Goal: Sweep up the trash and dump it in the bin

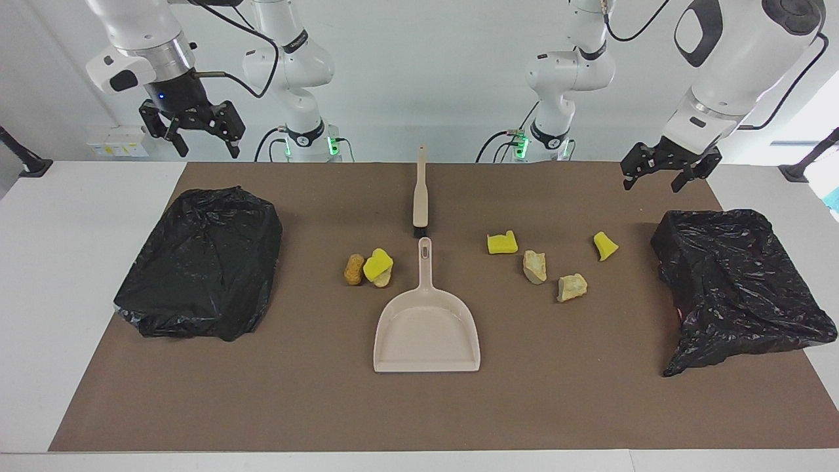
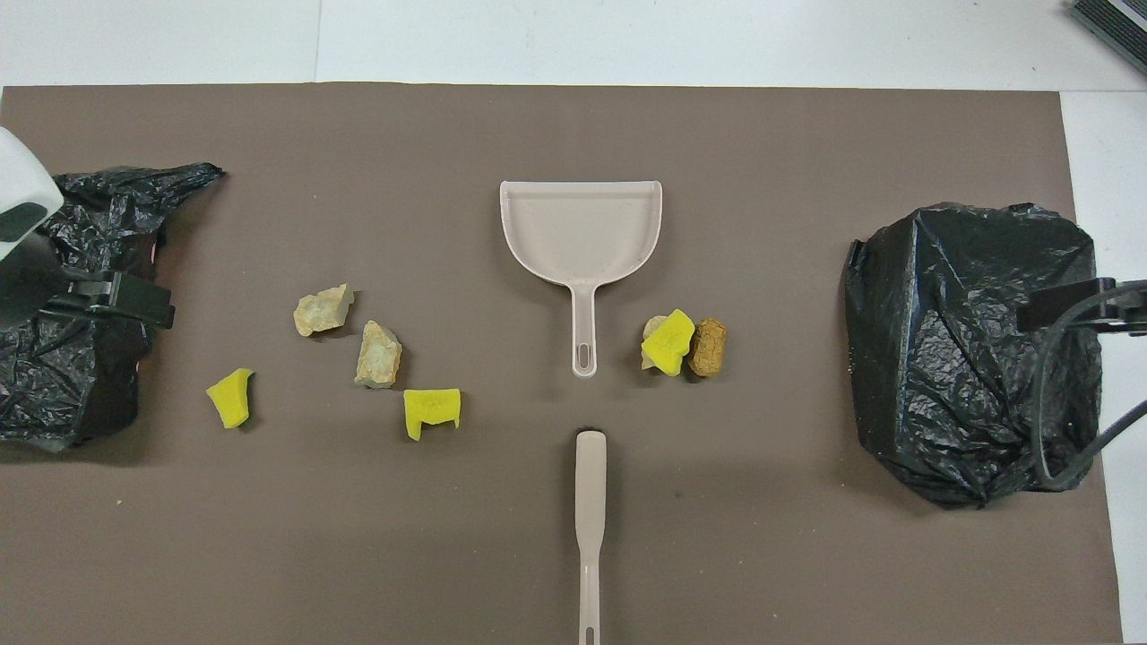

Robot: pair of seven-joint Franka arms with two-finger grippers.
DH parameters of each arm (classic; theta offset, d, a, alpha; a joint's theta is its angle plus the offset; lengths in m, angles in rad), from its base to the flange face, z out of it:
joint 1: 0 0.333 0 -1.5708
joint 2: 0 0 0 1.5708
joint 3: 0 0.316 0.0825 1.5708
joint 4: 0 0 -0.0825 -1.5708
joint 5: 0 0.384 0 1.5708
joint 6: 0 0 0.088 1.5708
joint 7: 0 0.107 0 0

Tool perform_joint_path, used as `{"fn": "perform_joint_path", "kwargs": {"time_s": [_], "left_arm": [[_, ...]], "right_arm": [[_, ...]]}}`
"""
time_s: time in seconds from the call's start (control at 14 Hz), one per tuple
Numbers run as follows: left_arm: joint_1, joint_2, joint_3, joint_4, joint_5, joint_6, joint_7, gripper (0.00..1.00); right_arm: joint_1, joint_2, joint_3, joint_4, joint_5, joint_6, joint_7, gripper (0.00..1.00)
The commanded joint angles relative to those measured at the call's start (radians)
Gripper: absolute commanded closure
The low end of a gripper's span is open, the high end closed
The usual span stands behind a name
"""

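The trash lies on the brown mat [image 1: 419, 413]. Yellow sponge pieces [image 1: 502, 242] [image 1: 604, 246] and beige lumps [image 1: 534, 267] [image 1: 571, 287] lie toward the left arm's end. A yellow piece [image 1: 377, 264] on a beige lump, and an orange-brown lump [image 1: 354, 269], lie beside the dustpan's handle. The beige dustpan [image 1: 426, 331] and the brush [image 1: 419, 193] lie in line at the middle. My left gripper [image 1: 662, 174] is open and empty in the air by the black-bagged bin [image 1: 737, 282]. My right gripper [image 1: 193, 128] is open and empty above the other bin [image 1: 200, 262].
Both bins are covered in crumpled black bags, one at each end of the mat. In the overhead view the dustpan [image 2: 581, 228] has its mouth turned away from the robots and the brush [image 2: 590, 528] points at its handle. White table [image 1: 65, 262] surrounds the mat.
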Motion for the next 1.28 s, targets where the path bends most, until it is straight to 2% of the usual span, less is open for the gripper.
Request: {"fn": "perform_joint_path", "kwargs": {"time_s": [0.0, 0.21, 0.43, 0.85, 1.0, 1.21], "left_arm": [[-0.082, -0.048, 0.008, -0.071, 0.0, 0.019, -0.004, 0.0], [-0.188, -0.05, 0.008, -0.117, -0.024, 0.07, -0.112, 0.0], [-0.3, -0.085, 0.008, -0.226, -0.046, 0.175, -0.238, 0.0], [-0.503, -0.088, 0.008, -0.387, -0.055, 0.344, -0.471, 0.0], [-0.579, -0.076, 0.008, -0.418, -0.055, 0.358, -0.543, 0.0], [-0.717, -0.071, 0.008, -0.548, -0.055, 0.517, -0.7, 0.0]], "right_arm": [[-0.012, -0.018, 0.006, -0.017, -0.002, 0.006, -0.019, 0.0], [-0.012, -0.018, 0.006, -0.019, -0.002, 0.008, -0.019, 0.0], [-0.012, -0.018, 0.006, -0.019, -0.002, 0.008, -0.019, 0.0], [-0.012, -0.018, 0.006, -0.019, -0.002, 0.006, -0.019, 0.0], [-0.012, -0.018, 0.006, -0.019, -0.002, 0.006, -0.019, 0.0], [-0.012, -0.018, 0.006, -0.021, -0.002, 0.006, -0.019, 0.0]]}}
